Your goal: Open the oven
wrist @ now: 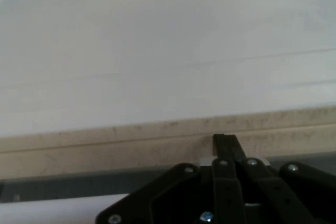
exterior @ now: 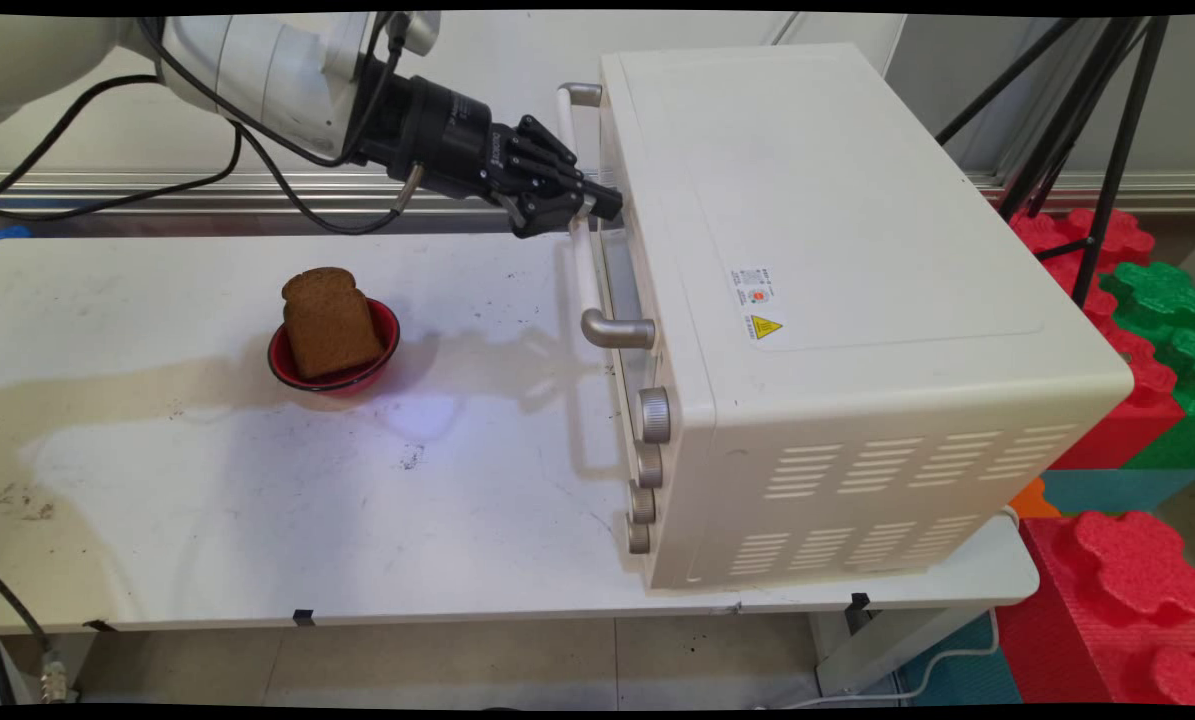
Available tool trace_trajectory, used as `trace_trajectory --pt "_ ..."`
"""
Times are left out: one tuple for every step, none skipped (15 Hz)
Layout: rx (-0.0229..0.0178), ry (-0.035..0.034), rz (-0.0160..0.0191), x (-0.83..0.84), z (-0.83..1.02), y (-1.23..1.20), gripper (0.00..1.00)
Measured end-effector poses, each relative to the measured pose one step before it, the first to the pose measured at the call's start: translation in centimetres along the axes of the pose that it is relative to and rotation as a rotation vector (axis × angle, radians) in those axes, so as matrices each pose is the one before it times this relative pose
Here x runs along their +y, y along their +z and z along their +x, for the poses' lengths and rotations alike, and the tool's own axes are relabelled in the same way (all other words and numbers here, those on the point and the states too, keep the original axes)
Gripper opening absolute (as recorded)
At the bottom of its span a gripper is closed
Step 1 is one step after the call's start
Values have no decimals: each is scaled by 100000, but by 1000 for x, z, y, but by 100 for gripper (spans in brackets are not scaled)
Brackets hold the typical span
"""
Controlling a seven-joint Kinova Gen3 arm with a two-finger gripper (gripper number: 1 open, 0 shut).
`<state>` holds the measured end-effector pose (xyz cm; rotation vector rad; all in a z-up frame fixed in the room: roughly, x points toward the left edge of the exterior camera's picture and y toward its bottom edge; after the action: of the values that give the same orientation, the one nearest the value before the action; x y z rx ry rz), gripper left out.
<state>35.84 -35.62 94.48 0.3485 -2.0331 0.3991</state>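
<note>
Cream-white metal is making up the toaster oven, which is standing on the right part of the white table with its door facing left. From the main view, the black gripper is reaching in from the upper left and is sitting at the door's handle, at the far half of that bar. The handle's long axis is running from far to near along the upper edge of the door, with one metal bracket at the far end and one at the near end. The fingers are appearing to be closed around the bar, pointing to the right toward the oven. Four knobs are lying in a row at the near end of the oven front. To the left of the oven and well apart from it, a slice of brown bread is standing upright in a small red bowl.

From the hand view, the fingertips are meeting together, tight against the oven's pale top edge, and a light piece of the bar is showing just between the linkage. The oven's flat top is filling the upper part of this picture.
</note>
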Motion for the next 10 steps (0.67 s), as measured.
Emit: trace_trajectory --pt "-301 101 -7 21 -91 14 0" --pt "-267 102 7 13 -85 14 0" --pt "-352 218 -86 23 -101 22 0" --pt "-315 124 16 45 -104 -35 0" --pt "-322 164 -41 39 -111 -38 0" --pt "-310 298 -137 18 -117 -48 0" --pt "-256 271 -73 30 -112 -103 0" --pt "-158 164 -37 7 -96 -97 0" --pt "-251 336 -112 -1 -164 -174 0" --pt "-202 293 2 -19 -153 -189 0"
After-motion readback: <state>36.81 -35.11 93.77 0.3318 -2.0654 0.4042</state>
